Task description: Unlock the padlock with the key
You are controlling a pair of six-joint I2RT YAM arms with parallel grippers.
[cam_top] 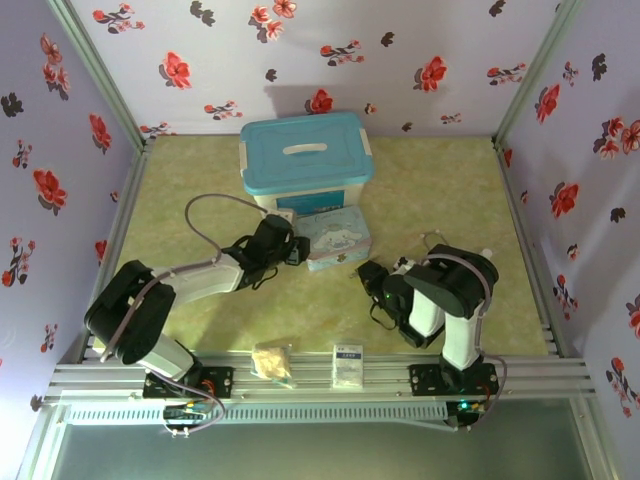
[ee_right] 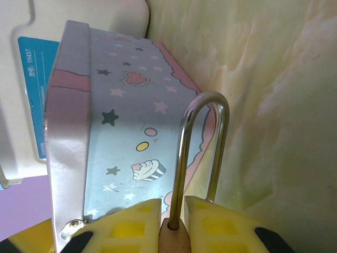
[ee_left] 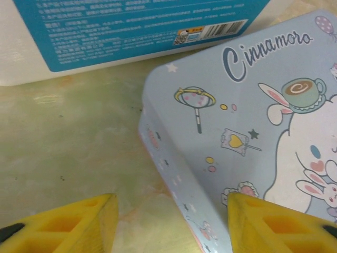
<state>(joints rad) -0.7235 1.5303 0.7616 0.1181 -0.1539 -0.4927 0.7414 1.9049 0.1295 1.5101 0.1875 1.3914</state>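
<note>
Right wrist view: the padlock [ee_right: 171, 240] is pinched by its body between the yellow fingers of the right gripper [ee_right: 174, 203], which is closed tight on it; the shackle [ee_right: 179, 158] stands up out of the grip.
Padlock place: it is held off the table [cam_top: 440, 200], just beside the side wall of the pastel tin [ee_right: 126, 132].
Shackle state: one leg runs into the body between the pads, but the other stands out to the side, off the body; it is judged unlocked.
Left gripper [ee_left: 171, 203]: the jaws are spread wide and nothing is held between them; a corner of the tin is straddled, with the blue-lidded box [ee_left: 131, 31] just beyond.
Key: it is too small to be made out.
Risk, keyway: little of the body is left bare by the pads, so the keyhole may be covered.
Risk, pivot: so small a body could be turned or pushed out of the pads if it is pressed.
Risk, tin: if the left jaws are closed or lowered where they are, the tin would be clamped or shoved, perhaps toward the padlock.
Risk, shackle: a sideways move could catch it on the tin wall.
</note>
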